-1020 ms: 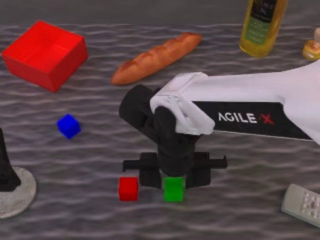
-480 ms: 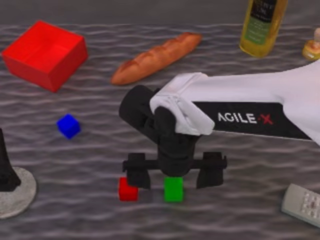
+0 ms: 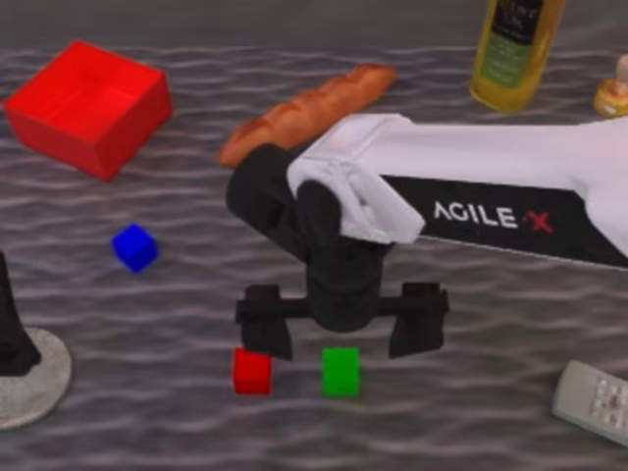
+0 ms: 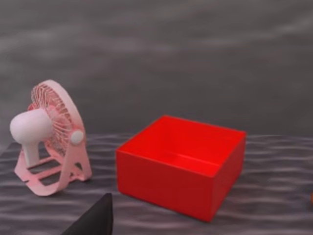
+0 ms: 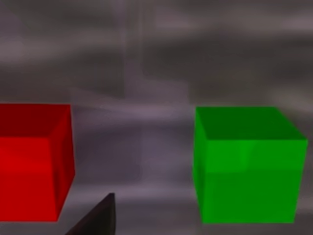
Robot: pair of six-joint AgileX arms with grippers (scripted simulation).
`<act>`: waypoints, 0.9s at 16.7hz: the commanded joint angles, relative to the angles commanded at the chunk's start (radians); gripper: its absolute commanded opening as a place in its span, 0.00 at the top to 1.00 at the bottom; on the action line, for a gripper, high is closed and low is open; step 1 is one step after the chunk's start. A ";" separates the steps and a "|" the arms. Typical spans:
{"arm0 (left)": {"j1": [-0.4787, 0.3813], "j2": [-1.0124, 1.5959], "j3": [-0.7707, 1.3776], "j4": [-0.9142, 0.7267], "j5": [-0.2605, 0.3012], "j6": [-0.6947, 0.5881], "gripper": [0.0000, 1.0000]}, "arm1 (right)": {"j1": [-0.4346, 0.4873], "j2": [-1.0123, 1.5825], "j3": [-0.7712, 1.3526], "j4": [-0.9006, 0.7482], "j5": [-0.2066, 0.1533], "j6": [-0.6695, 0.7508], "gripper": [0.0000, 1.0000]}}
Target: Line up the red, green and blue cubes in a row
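The red cube point(image 3: 252, 371) and the green cube point(image 3: 340, 371) sit side by side near the table's front edge with a small gap between them. Both also fill the right wrist view, the red cube point(image 5: 32, 164) and the green cube point(image 5: 247, 164). The blue cube point(image 3: 134, 247) lies apart, farther back on the left. My right gripper point(image 3: 343, 336) hovers just behind and above the green cube, open wide and holding nothing. One dark fingertip point(image 5: 103, 211) shows in its wrist view. My left arm point(image 3: 10, 334) stays parked at the left edge, one fingertip point(image 4: 97, 220) showing.
A large hollow red box point(image 3: 88, 106) stands at the back left, and a pink fan point(image 4: 51, 139) beside it. A baguette point(image 3: 294, 113) and an oil bottle point(image 3: 515, 49) lie along the back. A remote point(image 3: 597, 400) rests at the front right.
My right gripper's fingers spread apart off the green cube, then the gripper lifted and drew back a little. The green cube stays beside the red one.
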 joint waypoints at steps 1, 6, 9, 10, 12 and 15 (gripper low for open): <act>0.000 0.000 0.000 0.000 0.000 0.000 0.00 | 0.002 -0.013 0.023 -0.038 0.000 0.000 0.00; 0.000 0.000 0.000 0.000 0.000 0.000 0.00 | 0.006 -0.051 0.084 -0.130 0.000 0.001 0.00; 0.000 0.000 0.000 0.000 0.000 0.000 0.00 | 0.000 -0.047 0.082 -0.128 0.000 0.001 0.00; -0.001 0.009 0.008 -0.005 0.000 0.002 0.00 | -0.005 -0.057 0.074 -0.122 0.002 -0.003 0.00; -0.004 0.053 0.052 -0.029 -0.001 0.014 0.00 | -0.031 -0.108 0.034 -0.094 0.011 -0.024 0.00; -0.016 0.193 0.180 -0.107 -0.003 0.053 0.00 | -0.097 -0.256 -0.084 -0.018 0.029 -0.088 0.00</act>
